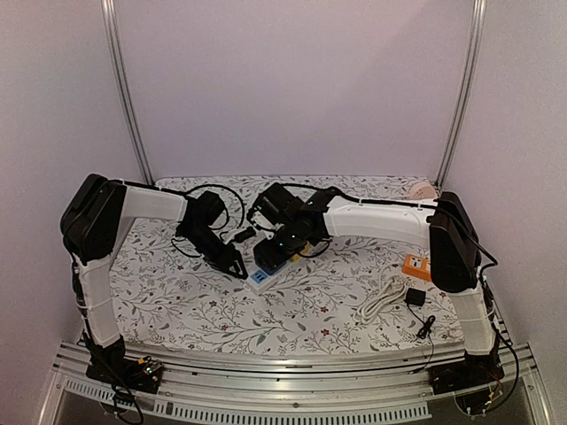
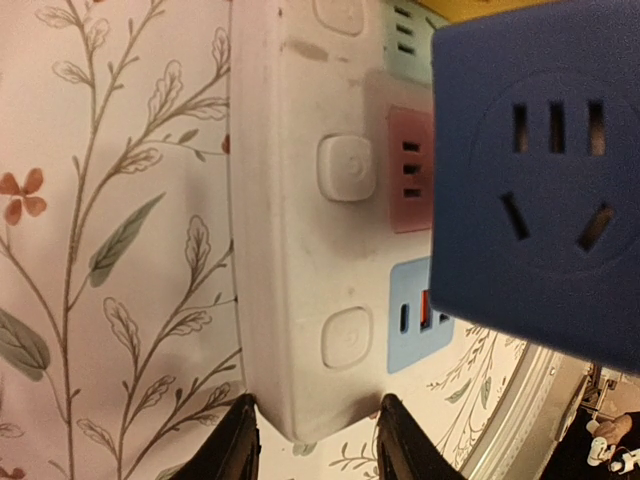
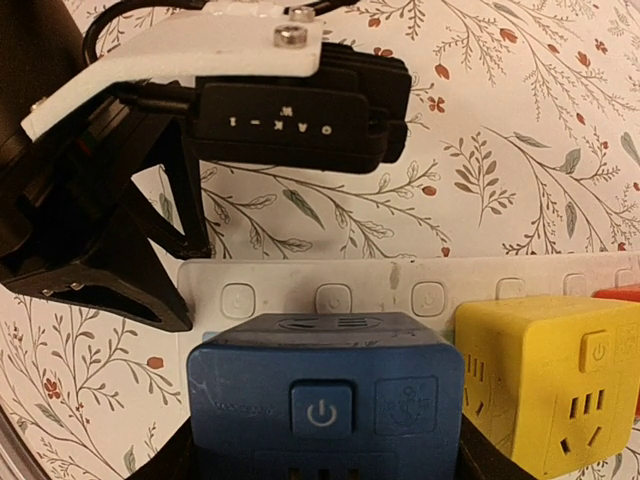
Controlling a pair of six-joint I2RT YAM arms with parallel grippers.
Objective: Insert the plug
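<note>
**Top external view:** my left tool and my right tool meet over the power strip near the middle of the tabletop; the left arm comes in from 9 o'clock, the right from 2 o'clock; a white cable lies well apart at 4 o'clock.

**Left wrist view:** the power strip runs from 12 to 6 o'clock; my left tool is clenched across its 6 o'clock corner, one fingertip on the long edge by the switches, the other on the short end; the blue cube plug sits at 3 o'clock of the switches, over the pink socket and partly over the light-blue socket; its pins are hidden, so I cannot tell whether they have entered.

**Right wrist view:** my right tool grasps the blue cube plug by its sides; the power strip lies at 12 o'clock beyond it, long axis 9 to 3 o'clock; a yellow cube plug stands on the strip just beside, at 3 o'clock.

**Judgement:** the right arm holds the plug and so makes the insertion, a push square to the strip's face; the left only steadies the strip.
</note>
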